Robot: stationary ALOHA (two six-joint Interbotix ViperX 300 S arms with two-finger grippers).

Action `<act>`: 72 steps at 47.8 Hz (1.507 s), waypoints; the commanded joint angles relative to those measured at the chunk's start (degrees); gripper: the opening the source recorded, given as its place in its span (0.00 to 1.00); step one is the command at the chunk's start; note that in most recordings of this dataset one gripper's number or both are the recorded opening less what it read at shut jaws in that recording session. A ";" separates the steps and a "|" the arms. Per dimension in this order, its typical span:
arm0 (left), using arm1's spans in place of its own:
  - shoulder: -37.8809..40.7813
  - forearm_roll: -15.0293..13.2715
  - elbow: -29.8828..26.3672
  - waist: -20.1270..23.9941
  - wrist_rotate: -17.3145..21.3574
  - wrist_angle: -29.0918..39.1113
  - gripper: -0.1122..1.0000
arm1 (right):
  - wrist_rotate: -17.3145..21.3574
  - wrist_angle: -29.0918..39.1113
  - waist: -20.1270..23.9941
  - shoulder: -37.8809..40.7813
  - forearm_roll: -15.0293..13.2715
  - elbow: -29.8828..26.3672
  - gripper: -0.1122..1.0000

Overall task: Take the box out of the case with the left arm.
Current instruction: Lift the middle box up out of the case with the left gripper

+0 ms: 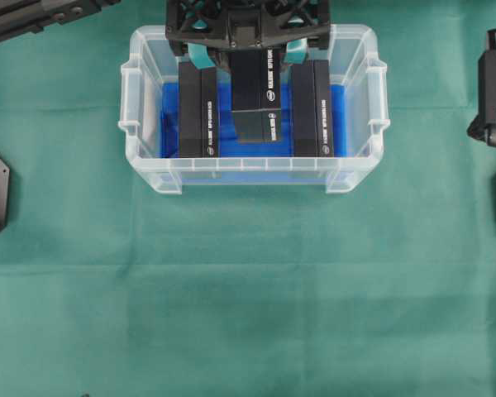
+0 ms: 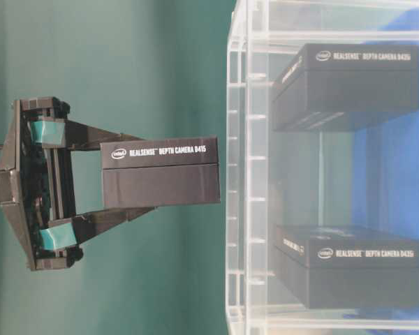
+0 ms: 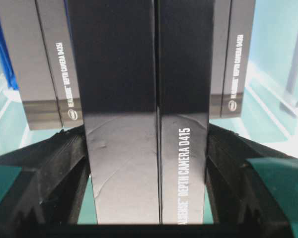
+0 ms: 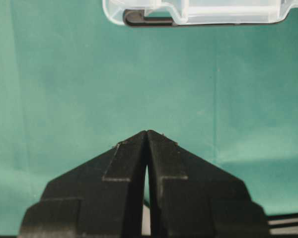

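Note:
My left gripper is shut on a black box marked as a depth camera, its fingers pressing both long sides. The left wrist view shows the box filling the middle between the black fingers. From table level, the held box and gripper are clear of the rim of the case, apart from it. The case is a clear plastic bin with a blue sheet on its bottom. My right gripper is shut and empty over green cloth.
Two more black boxes stand inside the case, left and right of the held one. The right arm rests at the right edge of the green cloth. A corner of the case shows in the right wrist view.

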 commanded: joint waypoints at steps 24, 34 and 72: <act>-3.34 -0.09 -1.76 0.09 0.09 -0.09 0.64 | 0.00 0.00 -0.09 0.00 -0.09 -0.79 0.12; -3.34 -0.18 -1.76 0.09 0.09 -0.09 0.64 | 0.00 0.00 -0.09 0.00 -0.09 -0.79 0.12; -4.31 0.18 -1.58 -10.55 -10.02 -0.09 0.64 | -0.18 0.00 -0.09 0.00 -0.35 -0.79 0.12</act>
